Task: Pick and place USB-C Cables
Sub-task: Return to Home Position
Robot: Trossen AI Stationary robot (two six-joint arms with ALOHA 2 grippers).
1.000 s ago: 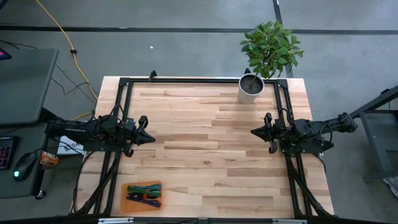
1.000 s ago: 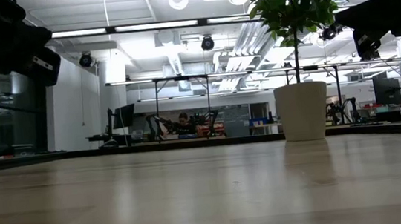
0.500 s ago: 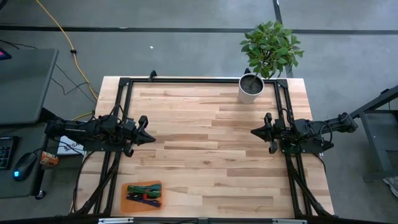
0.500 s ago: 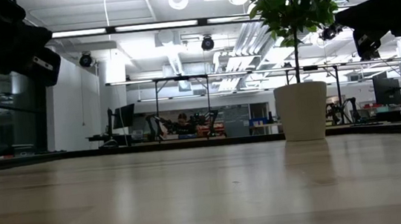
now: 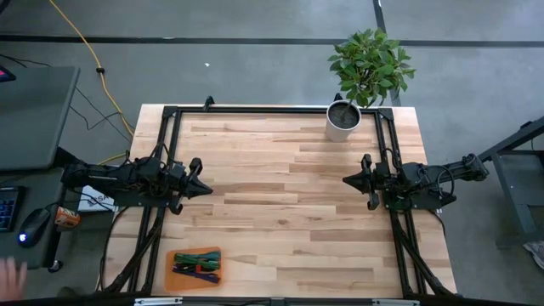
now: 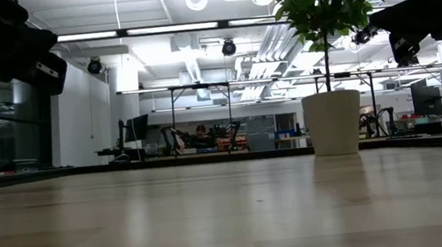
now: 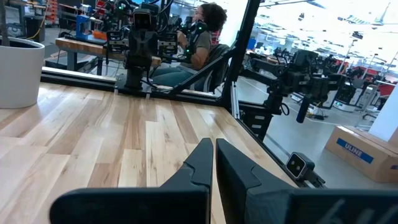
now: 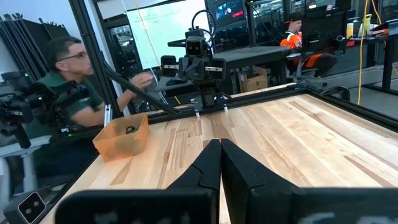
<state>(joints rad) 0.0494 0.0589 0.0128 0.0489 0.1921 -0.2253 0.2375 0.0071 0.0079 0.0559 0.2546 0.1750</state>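
The left claw (image 5: 201, 185) hangs at the left middle of the high view. Its own wrist view shows both fingers pressed together with only a slit between them, and nothing is held. The right claw (image 5: 350, 180) mirrors it at the right middle, also closed and empty. Both point inward over bare bench (image 5: 280, 161), well apart from each other.

Neither arm has moved over the last second, so they look parked at home. The one change is a blurred shape at the lower left edge of the high view. It appears to be a person's hand (image 5: 10, 274), off the bench beside the desk. I read this as the job being finished and someone stepping in.

The USB-C cables (image 5: 197, 262) lie heaped in the orange tray (image 5: 172, 277) at the lower left of the bench, and none lies loose on the wood.

By count there are two arms, two claws, one tray and one potted plant (image 5: 344, 119) at the upper right. Green, teal, purple-blue and red-and-black strands show in the heap. That suggests four cables, though the heap is too tangled to separate them with certainty.
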